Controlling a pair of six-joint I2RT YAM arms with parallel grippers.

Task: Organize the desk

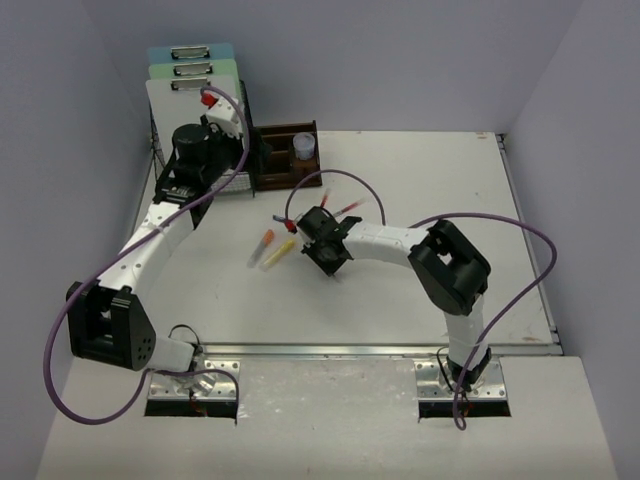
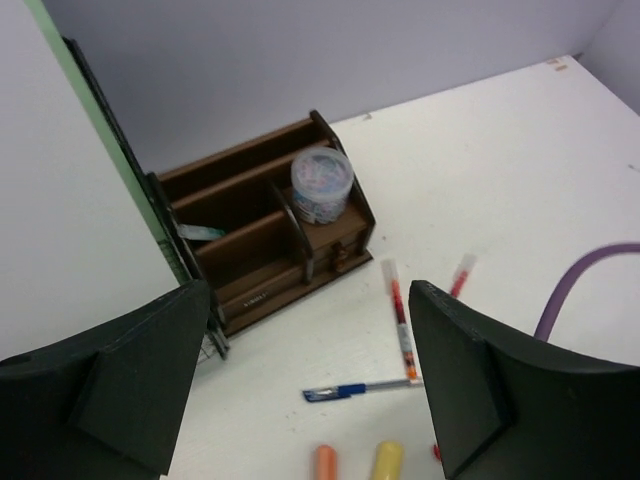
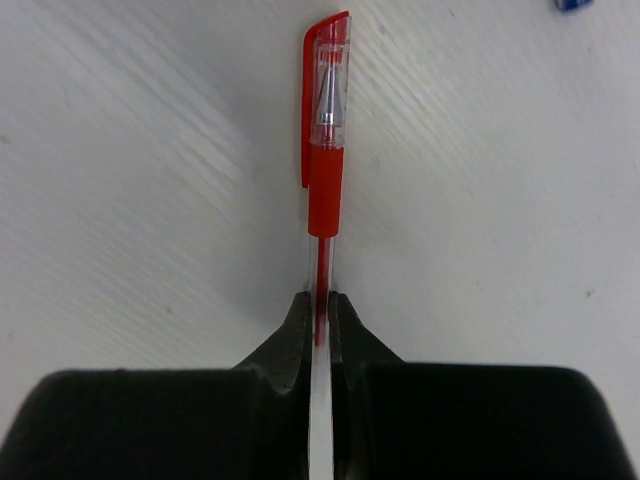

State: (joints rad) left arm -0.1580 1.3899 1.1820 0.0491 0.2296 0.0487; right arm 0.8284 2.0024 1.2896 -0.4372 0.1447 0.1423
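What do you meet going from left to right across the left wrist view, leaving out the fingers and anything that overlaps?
White clipboard → wooden organiser → red-and-white pen → second red pen → purple cable.

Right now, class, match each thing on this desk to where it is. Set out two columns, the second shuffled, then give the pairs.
1. red pen
2. round tub
3. yellow highlighter
4. clipboards

A. in the wooden organiser
B. standing upright, back left
C. between the fingers of the right gripper
D. on the desk beside the orange marker

Pairs: 1-C, 2-A, 3-D, 4-B.
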